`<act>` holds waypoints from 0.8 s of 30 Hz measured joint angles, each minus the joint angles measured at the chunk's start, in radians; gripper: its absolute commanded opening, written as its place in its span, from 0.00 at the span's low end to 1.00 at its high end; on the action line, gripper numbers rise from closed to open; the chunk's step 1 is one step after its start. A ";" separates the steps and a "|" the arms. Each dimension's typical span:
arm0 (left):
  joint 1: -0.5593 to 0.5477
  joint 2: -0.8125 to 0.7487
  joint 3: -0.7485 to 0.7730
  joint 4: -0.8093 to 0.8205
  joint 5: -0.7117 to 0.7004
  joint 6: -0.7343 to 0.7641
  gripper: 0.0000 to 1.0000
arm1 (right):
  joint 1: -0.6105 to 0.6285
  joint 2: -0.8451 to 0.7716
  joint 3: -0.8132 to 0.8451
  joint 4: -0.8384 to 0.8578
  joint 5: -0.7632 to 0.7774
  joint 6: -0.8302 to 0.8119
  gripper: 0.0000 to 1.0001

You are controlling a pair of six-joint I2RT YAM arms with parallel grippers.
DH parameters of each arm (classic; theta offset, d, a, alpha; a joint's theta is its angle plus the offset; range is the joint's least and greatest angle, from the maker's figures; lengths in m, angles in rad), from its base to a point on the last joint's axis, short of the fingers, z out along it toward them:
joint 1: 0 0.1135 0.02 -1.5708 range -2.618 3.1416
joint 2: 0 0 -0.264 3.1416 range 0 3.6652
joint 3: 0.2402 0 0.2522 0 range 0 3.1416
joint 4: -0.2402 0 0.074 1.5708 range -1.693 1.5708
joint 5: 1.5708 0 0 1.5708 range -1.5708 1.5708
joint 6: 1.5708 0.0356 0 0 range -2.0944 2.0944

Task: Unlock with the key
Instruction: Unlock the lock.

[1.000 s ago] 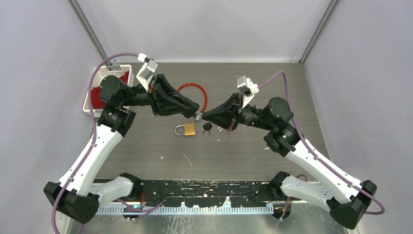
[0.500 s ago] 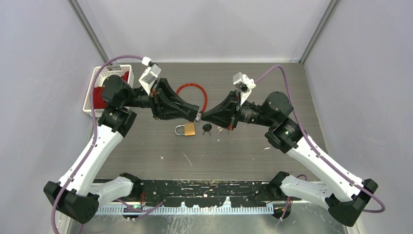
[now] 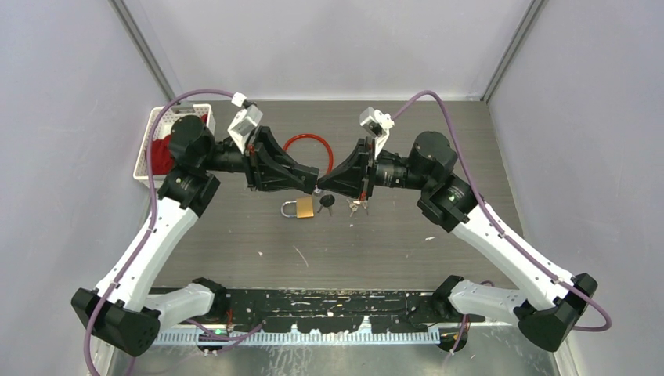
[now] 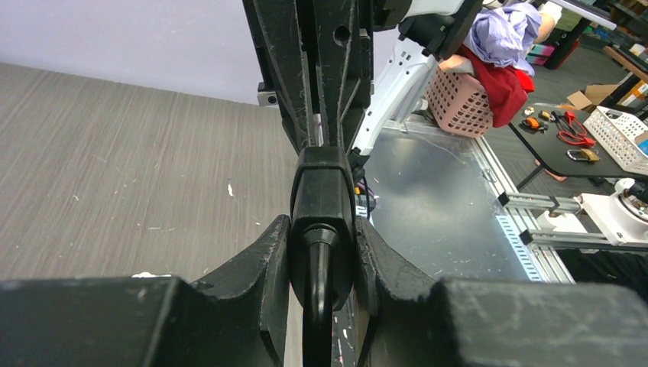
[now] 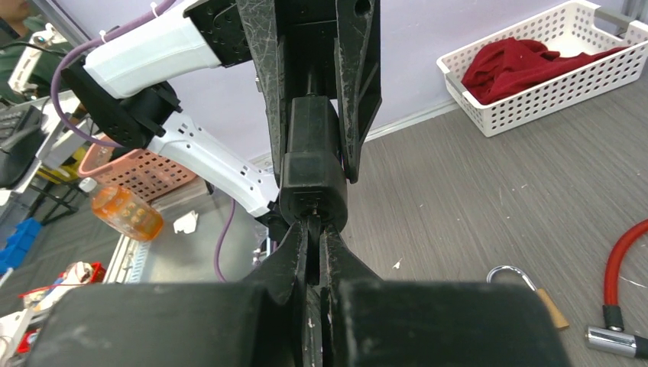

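My left gripper [image 3: 315, 182] is shut on a black lock and holds it above the table. My right gripper [image 3: 323, 186] meets it tip to tip and is shut on a thin dark key [image 5: 313, 238], whose tip sits at the lock body's end face [image 5: 312, 172]. A brass padlock [image 3: 304, 207] lies on the table just below the grippers. A black-headed key [image 3: 327, 201] and small silver keys [image 3: 356, 207] show beside it; I cannot tell whether they hang or lie.
A white basket [image 3: 147, 149] with red cloth stands at the back left, and also shows in the right wrist view [image 5: 535, 73]. The padlock's shackle [image 5: 510, 272] and the red cable's metal end [image 5: 611, 340] lie at the right of that view.
My right arm has swung left and farther from me, closing the gap to the left gripper. The left gripper has shifted slightly. The loose keys have moved a little.
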 measured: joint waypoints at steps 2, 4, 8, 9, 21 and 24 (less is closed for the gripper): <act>0.001 0.005 0.007 -0.007 0.000 0.015 0.00 | -0.008 0.016 0.009 0.003 -0.021 0.016 0.01; 0.002 0.007 0.018 -0.019 0.001 0.042 0.00 | -0.014 0.025 0.015 0.014 -0.036 0.032 0.01; 0.002 0.008 0.081 -0.161 0.013 0.211 0.00 | -0.018 0.038 0.020 0.040 -0.060 0.071 0.01; 0.002 0.007 0.104 -0.225 0.014 0.281 0.00 | -0.019 0.042 0.021 0.048 -0.064 0.084 0.01; -0.053 0.042 0.360 -0.995 -0.158 1.331 0.00 | -0.090 0.139 -0.045 0.277 -0.229 0.443 0.01; -0.062 0.047 0.363 -1.075 -0.205 1.429 0.00 | -0.091 0.155 -0.082 0.319 -0.244 0.480 0.26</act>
